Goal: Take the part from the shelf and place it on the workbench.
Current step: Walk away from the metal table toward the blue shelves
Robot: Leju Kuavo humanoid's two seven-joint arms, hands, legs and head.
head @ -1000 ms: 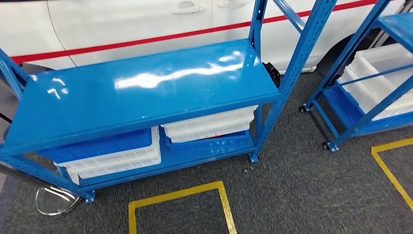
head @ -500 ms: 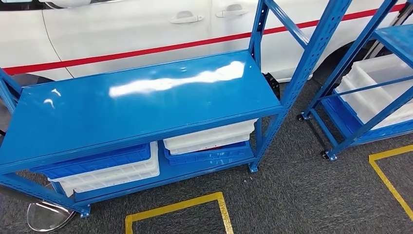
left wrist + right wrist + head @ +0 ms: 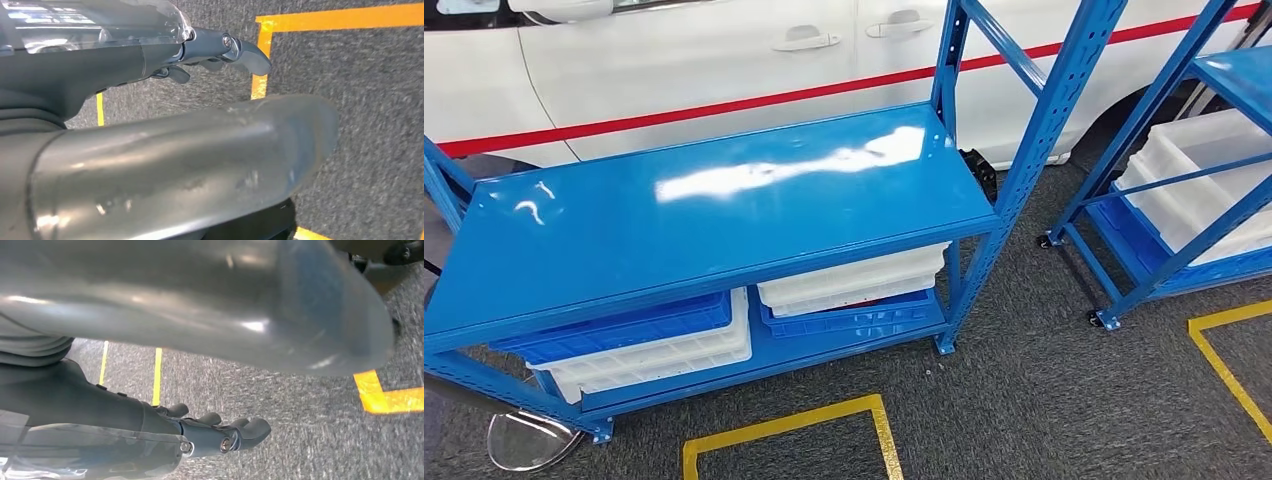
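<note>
Left hand & right hand are hanging by the floor, fingers loosely curled, holding nothing. Can't spot the part; blue shelf is looking bare on top, w/ crates sitting underneath. Risk: robot's reaching at the wrong level.

The left hand has a thick, glossy grey thumb and darker fingers pinned by a silver screw. The right hand matches it, under a clear plastic cover.

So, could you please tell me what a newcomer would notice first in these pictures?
The glossy blue shelf fills the middle of the head view, its top bare, with white and blue crates stacked beneath. Behind it stands a white car with a red stripe, and yellow floor tape marks the grey carpet in front.
</note>
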